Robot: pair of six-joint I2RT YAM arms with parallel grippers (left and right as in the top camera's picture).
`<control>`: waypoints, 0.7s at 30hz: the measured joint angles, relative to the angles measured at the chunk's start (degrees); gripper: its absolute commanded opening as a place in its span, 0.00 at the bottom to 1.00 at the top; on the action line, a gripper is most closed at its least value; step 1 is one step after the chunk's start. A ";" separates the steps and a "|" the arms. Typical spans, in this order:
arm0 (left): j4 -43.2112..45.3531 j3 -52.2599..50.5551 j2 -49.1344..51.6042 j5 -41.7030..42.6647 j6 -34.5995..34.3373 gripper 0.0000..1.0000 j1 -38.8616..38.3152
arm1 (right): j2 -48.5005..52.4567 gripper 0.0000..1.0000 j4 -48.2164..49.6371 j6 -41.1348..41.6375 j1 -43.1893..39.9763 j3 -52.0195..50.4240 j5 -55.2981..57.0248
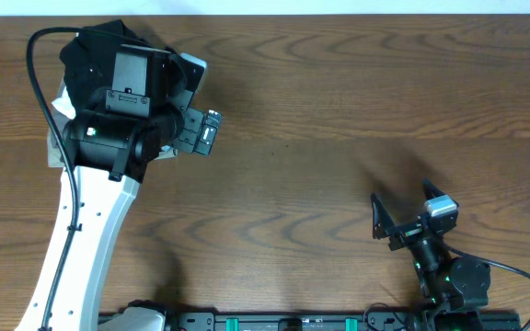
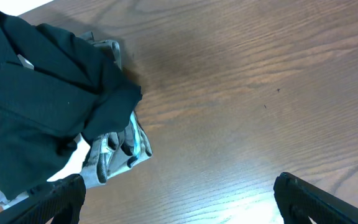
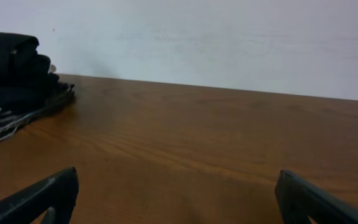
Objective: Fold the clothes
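Note:
The black shirt (image 1: 95, 51) lies bunched and folded at the table's far left corner, on top of a grey garment and a white one. It also shows in the left wrist view (image 2: 36, 99) and far off in the right wrist view (image 3: 11, 65). My left gripper (image 2: 179, 196) is open and empty, hovering over bare wood just beside the pile; in the overhead view it (image 1: 187, 110) sits at the pile's right edge. My right gripper (image 1: 403, 210) is open and empty near the front right, and it also shows in its own wrist view (image 3: 179, 199).
A grey folded garment (image 2: 114, 149) and a white one (image 2: 70, 163) stick out under the black shirt. The brown wooden table (image 1: 339, 119) stretches to the right. A white wall (image 3: 229, 37) stands behind the far edge.

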 measured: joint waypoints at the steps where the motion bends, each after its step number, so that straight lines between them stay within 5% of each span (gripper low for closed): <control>1: -0.04 0.00 0.00 0.00 0.00 0.98 0.00 | 0.00 0.99 0.00 0.00 0.00 0.00 0.00; 21: -0.09 -0.02 -0.44 -1.25 0.00 0.98 0.00 | 0.00 0.99 -0.02 0.00 0.00 0.00 0.00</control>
